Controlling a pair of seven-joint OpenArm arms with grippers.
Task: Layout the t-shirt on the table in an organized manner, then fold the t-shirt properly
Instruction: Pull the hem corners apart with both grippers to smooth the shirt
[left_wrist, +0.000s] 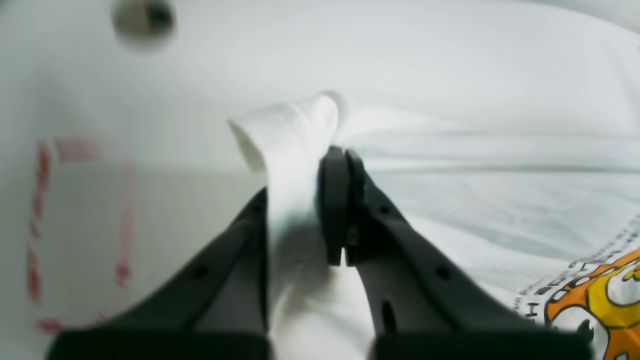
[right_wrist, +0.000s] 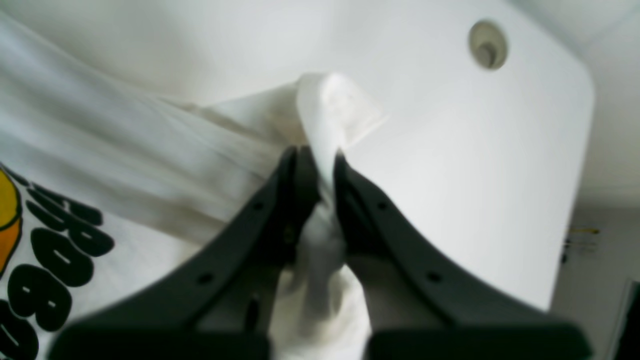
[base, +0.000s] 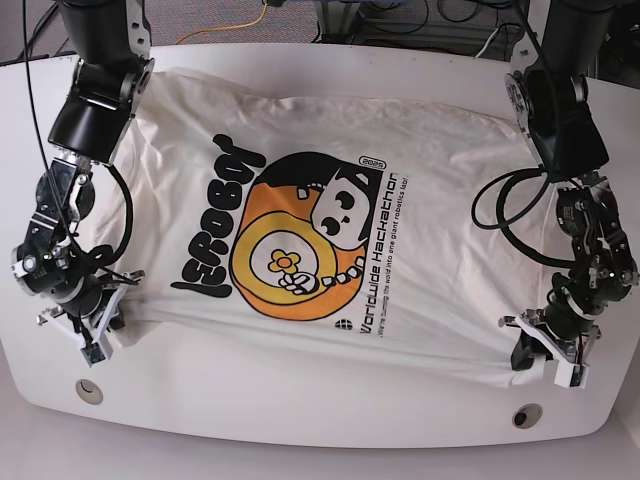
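The white t-shirt (base: 300, 230) lies spread print-up across the table (base: 300, 425), its orange and black cartoon print turned sideways. At the shirt's near right corner in the base view, my left gripper (base: 532, 352) is shut on a bunched fold of cloth. The left wrist view shows that gripper (left_wrist: 345, 155) with its pads pressed together and white t-shirt fabric (left_wrist: 300, 130) caught there. My right gripper (base: 100, 335) holds the near left corner. In its own wrist view the right gripper (right_wrist: 324, 160) is shut on a twisted strip of the t-shirt (right_wrist: 330, 105).
Two round grommet holes (base: 88, 390) (base: 526, 414) sit near the table's front edge, just in front of the grippers. Red tape marks (left_wrist: 40, 200) lie on the table beside the left gripper. Cables run behind the table's far edge.
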